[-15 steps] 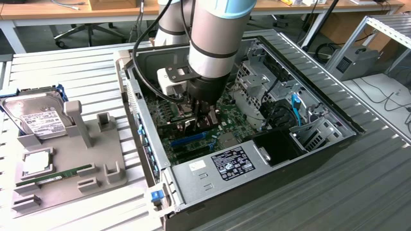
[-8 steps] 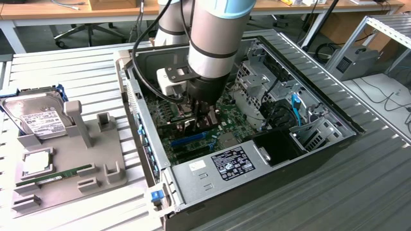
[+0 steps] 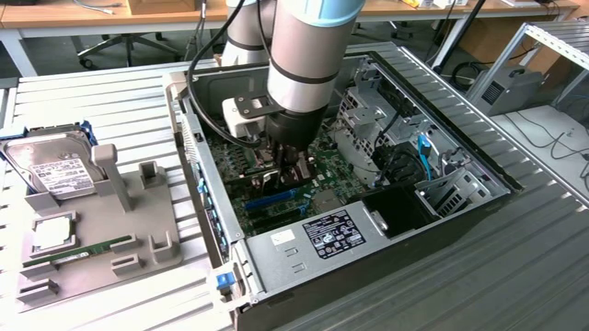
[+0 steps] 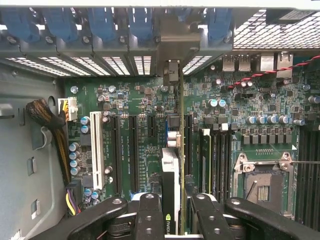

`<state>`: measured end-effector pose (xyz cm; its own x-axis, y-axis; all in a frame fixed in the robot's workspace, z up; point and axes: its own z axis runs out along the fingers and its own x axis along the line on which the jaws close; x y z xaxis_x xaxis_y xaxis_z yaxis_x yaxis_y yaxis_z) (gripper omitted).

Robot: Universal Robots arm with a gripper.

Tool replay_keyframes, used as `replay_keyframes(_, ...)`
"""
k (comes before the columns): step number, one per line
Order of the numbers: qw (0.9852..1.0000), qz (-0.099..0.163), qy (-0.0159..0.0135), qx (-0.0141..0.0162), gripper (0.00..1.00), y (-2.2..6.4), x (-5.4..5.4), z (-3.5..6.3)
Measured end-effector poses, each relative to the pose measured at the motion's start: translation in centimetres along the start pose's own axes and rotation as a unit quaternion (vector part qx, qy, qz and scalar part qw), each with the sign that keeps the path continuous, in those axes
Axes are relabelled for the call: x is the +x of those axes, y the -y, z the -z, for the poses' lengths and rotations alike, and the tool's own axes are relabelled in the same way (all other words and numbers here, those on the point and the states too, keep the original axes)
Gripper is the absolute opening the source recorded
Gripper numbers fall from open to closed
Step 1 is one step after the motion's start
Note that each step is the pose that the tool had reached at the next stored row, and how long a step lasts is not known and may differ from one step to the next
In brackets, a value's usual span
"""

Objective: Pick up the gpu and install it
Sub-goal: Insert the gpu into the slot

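A ribbed metal table (image 3: 515, 276) in a workshop is carrying an open case (image 3: 276, 252) lying on its side, with a grey fixture (image 3: 92, 276) sitting at the exterior view's left and desks running along the far side. The arm is reaching down into the case, and the gripper (image 4: 176, 215) is clamping the gpu (image 4: 170, 167) edge-on between its two fingers. The card is standing upright over the motherboard (image 4: 145, 115), its bracket end pointing toward the vented rear wall (image 4: 100, 65). Whether its lower edge is already sitting in a slot is hidden beneath the card itself. Doing this step well probably means keeping the card square to the board and parallel to the free black slots (image 4: 134, 150) lying just beside it. The bracket should be lining up with one rear opening before any pressing, and the push should be going straight down rather than rocking. Room is looking tight. The memory slots (image 4: 220, 160) are running close along one side of the card, and the blue latches (image 4: 100, 22) are crowding the rear wall. In the exterior view the drive cage (image 3: 368, 114) is standing just to the right of the wrist. The wire bundle (image 4: 50, 120) is lying well apart from the card.
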<state>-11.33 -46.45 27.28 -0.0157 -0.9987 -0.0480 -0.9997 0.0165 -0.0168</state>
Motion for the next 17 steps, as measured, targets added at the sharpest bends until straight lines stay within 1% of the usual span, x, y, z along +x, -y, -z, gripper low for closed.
replay_keyframes(4,1.0000,0.000,0.0000,0.0000,0.27,-0.01,0.00,-0.03)
replay_keyframes(11,1.0000,0.000,0.0000,0.0000,0.27,-0.02,0.02,-0.37)
replay_keyframes(17,1.0000,0.000,0.0000,0.0001,0.27,-0.07,0.02,-0.41)
